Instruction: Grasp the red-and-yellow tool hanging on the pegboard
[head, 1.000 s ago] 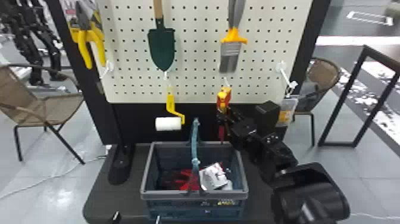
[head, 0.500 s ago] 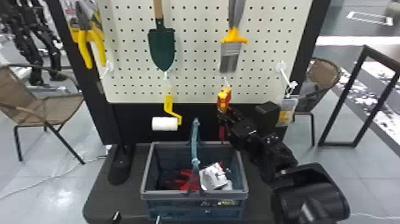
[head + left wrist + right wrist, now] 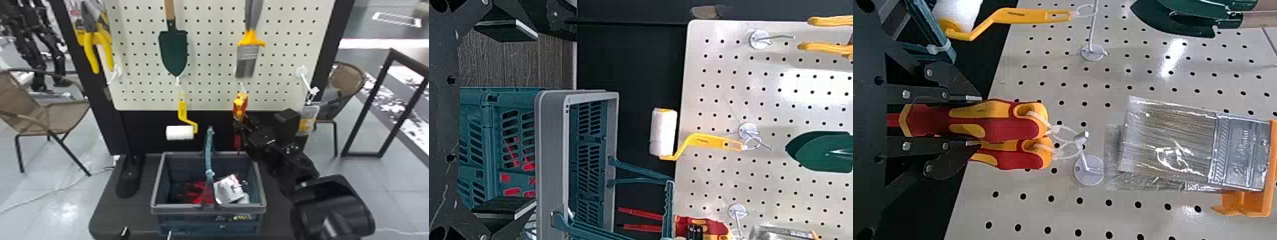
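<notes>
Fingers [image 3: 928, 92] of right gripper [image 3: 975, 121] are closed on tool [image 3: 1013, 120], left of centre, hung on pegboard [image 3: 1178, 75] hook [image 3: 1075, 136]; it looks stiff, light; rubbery handles should hold well mid-length; left gripper [image 3: 529, 120] spread wide

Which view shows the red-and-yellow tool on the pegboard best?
The right wrist view: the red-and-yellow two-handled tool is close, both handles plain. The head view shows it small and distant; the left wrist view cuts it at the edge.
</notes>
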Robot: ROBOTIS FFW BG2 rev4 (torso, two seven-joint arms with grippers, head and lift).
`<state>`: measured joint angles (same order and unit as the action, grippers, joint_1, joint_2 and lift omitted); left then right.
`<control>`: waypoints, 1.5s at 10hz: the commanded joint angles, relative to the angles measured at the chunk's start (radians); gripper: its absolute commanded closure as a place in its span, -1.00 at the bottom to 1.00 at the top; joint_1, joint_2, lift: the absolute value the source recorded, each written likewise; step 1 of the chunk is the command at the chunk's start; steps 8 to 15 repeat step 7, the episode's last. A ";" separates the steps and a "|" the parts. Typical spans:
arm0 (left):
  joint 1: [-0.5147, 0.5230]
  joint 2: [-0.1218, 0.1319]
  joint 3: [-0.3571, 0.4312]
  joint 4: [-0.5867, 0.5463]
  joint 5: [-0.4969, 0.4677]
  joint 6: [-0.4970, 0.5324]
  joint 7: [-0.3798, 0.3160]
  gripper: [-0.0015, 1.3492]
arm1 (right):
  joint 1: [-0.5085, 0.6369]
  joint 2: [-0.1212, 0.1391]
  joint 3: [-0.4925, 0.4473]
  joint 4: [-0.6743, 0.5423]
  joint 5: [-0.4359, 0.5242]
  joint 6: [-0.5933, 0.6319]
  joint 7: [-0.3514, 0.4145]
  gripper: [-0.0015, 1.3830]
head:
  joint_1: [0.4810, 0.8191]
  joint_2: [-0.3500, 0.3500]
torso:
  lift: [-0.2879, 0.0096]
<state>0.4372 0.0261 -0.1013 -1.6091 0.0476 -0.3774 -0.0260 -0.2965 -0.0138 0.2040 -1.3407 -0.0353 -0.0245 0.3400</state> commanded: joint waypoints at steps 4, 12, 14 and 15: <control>0.000 0.000 0.000 0.000 -0.002 0.003 0.000 -0.79 | 0.002 0.000 0.000 0.003 -0.002 -0.002 -0.002 0.86 | -0.60 0.00 | 0.26; 0.000 0.000 0.000 0.000 -0.002 0.003 0.000 -0.79 | 0.002 0.002 0.000 0.005 -0.002 -0.005 -0.006 0.86 | -0.60 0.00 | 0.26; 0.000 0.000 0.000 0.000 -0.002 0.003 0.000 -0.79 | 0.002 0.002 0.000 0.005 -0.002 -0.005 -0.006 0.86 | -0.60 0.00 | 0.26; 0.000 0.000 0.000 0.000 -0.002 0.003 0.000 -0.79 | 0.002 0.002 0.000 0.005 -0.002 -0.005 -0.006 0.86 | -0.60 0.00 | 0.26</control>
